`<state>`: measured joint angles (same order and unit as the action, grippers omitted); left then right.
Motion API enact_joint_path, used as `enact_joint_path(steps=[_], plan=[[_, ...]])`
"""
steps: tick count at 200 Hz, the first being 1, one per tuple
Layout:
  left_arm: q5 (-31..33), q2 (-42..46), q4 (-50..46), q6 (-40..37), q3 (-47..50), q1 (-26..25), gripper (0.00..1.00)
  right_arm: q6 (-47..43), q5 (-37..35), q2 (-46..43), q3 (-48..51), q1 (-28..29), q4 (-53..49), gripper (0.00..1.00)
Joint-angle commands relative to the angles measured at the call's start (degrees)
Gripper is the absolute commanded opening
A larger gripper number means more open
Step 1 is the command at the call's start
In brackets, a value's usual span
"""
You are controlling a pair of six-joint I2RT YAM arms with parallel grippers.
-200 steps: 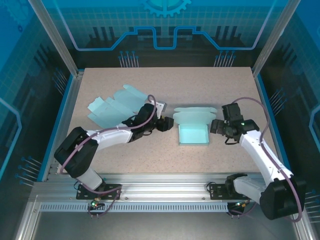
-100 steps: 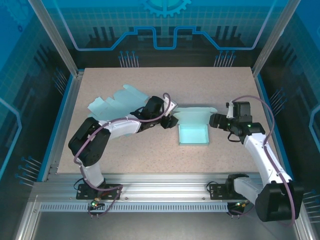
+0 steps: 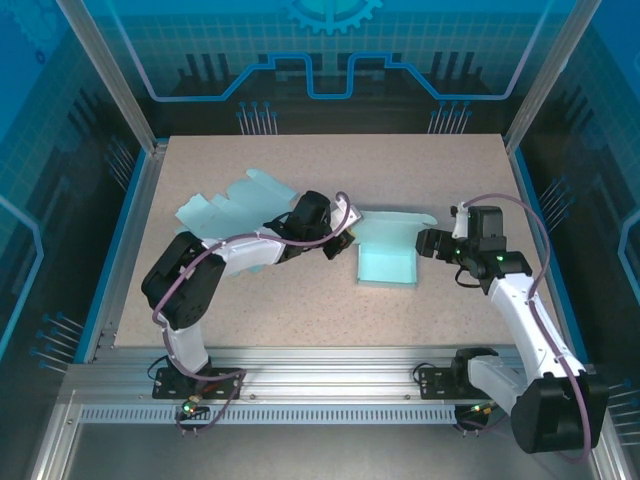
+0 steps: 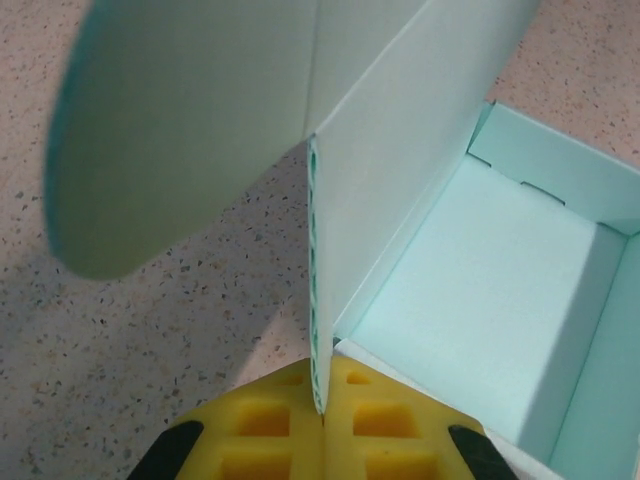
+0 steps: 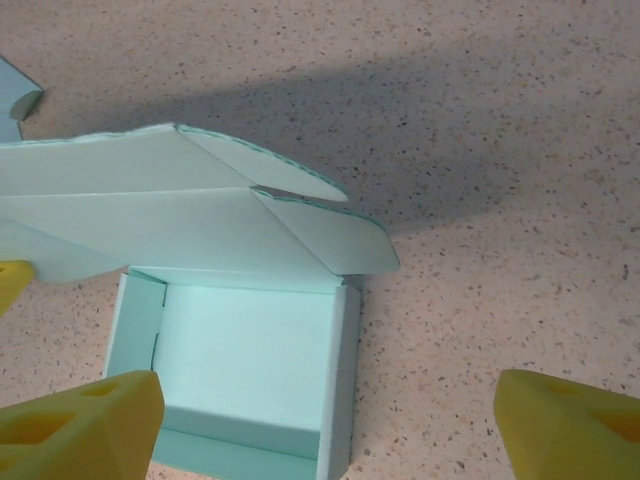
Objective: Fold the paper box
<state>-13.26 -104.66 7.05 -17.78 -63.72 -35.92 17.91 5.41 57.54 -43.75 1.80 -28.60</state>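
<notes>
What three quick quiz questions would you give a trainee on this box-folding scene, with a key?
1. Fill in: seen from the top, the flat sheet lies to the ___ of the box.
2. Choose one: the left gripper is shut on A) the box's lid, B) the flat sheet, C) nothing.
3. True or false: the right gripper is open.

Key: 1 left; 2 A; 3 true.
</notes>
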Motion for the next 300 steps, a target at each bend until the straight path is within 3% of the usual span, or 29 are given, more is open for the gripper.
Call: enact_joint_path(steps=[1,80,129,180,232,300], plan=[[-3.99,1.93,-4.82,-6.56,-1.07,1.72,0.0,-0.69,2.4,-1.0,1.48,-0.66,2.64,0.86],[-13.58,8.29,-17.27,-14.12,1.02,11.8,0.0,-0.14,5.6,-0.38,3.86,2.72,10.11,0.79],[-13.7,8.16,-15.85,-13.99,2.19,12.04,0.0,-3.27,5.33,5.55,2.52,6.37,13.49,0.78],[-13.31,7.85,-15.18,-14.65,2.39,12.04,0.0,-9.73,7.21,20.19,-3.77,6.37,17.36,0.79],[-13.39,6.29,-15.35,-15.53,1.29,12.19,0.0,-15.01,14.49,28.91,-9.51,6.44,24.59,0.78],[-13.21,4.12,-14.89,-14.49,-0.39,12.72,0.0,-17.21,17.27,35.28,-13.81,6.5,23.59,0.65]])
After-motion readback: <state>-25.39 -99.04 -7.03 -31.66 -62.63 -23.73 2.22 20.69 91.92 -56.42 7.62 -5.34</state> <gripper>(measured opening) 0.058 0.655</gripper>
